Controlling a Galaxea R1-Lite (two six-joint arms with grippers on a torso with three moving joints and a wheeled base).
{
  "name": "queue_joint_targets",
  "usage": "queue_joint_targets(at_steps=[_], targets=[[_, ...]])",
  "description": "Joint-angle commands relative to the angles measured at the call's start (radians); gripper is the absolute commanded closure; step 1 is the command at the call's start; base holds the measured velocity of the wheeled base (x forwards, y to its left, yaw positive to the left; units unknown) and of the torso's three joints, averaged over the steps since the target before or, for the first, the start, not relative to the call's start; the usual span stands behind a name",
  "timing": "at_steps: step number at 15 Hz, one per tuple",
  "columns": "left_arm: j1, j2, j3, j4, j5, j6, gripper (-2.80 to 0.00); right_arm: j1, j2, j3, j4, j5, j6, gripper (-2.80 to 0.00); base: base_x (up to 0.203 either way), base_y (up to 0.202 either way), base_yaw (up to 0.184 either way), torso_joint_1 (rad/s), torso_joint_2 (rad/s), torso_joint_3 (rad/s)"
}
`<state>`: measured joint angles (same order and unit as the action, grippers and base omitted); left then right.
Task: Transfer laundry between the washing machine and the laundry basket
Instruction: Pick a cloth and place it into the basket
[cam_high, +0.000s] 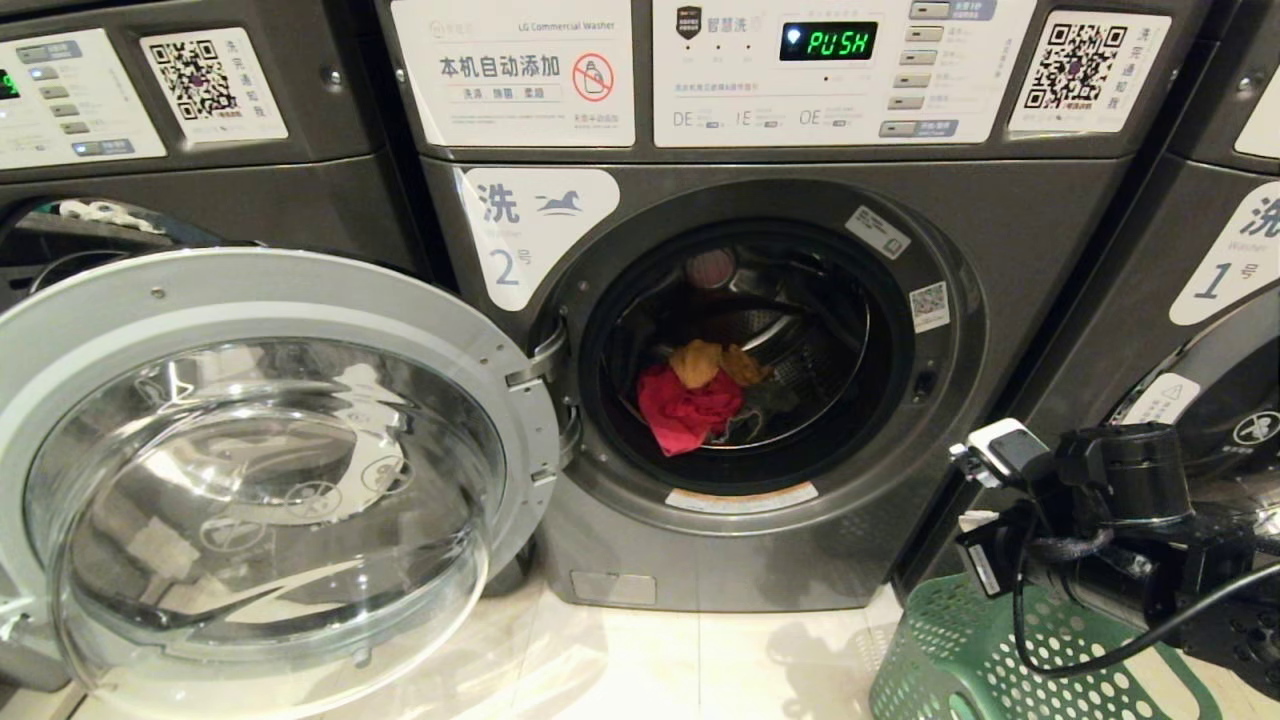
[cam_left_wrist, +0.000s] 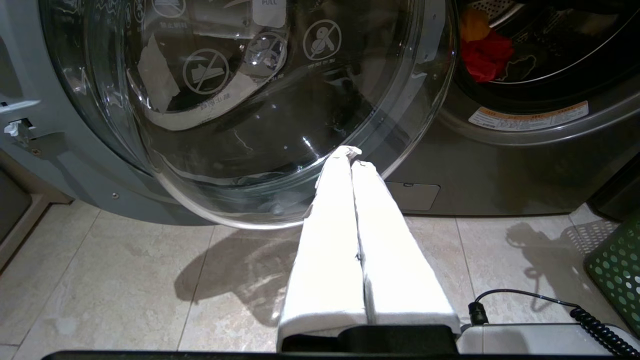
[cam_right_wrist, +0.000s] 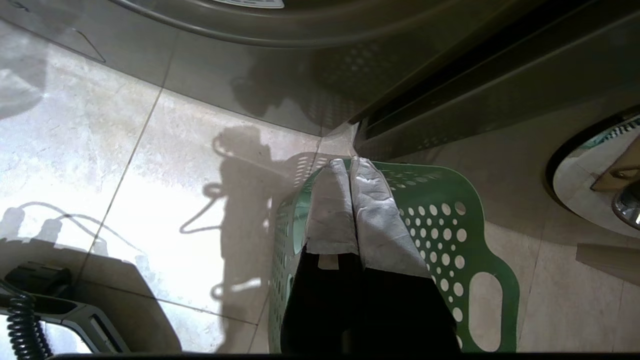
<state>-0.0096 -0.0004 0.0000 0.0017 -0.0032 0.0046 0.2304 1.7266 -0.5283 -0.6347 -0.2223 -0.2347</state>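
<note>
The head camera looks forward and down at the washer (cam_high: 760, 330) from close by, its open door (cam_high: 270, 470) at left. The left wrist camera sits low near the floor (cam_left_wrist: 125, 280), facing the same door and drum. The right wrist camera looks down on the basket (cam_right_wrist: 450, 220), which the head view shares.

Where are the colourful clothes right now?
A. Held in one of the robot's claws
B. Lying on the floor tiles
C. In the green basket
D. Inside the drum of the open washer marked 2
D: the red-pink cloth and the mustard-orange cloth lie inside the drum of the washing machine, whose door is swung open. The left gripper and right gripper are both shut and empty.
</note>
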Motion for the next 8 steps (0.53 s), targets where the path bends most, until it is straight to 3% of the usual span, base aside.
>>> queue_joint_targets(at_steps=[1, 8], targets=[[0.0, 0.0, 0.0, 0.0, 0.0, 0.0, 0.0, -0.005, 0.024, -0.021, -0.003, 0.003, -0.001, 0.0, 0.0, 0.0, 0.0, 0.0, 0.0, 0.0], [0.0, 0.0, 0.0, 0.0, 0.0, 0.0, 0.0, -0.006, -0.01, -0.022, 0.001, 0.001, 0.0, 0.0, 0.0, 0.0, 0.0, 0.0, 0.0, 0.0]])
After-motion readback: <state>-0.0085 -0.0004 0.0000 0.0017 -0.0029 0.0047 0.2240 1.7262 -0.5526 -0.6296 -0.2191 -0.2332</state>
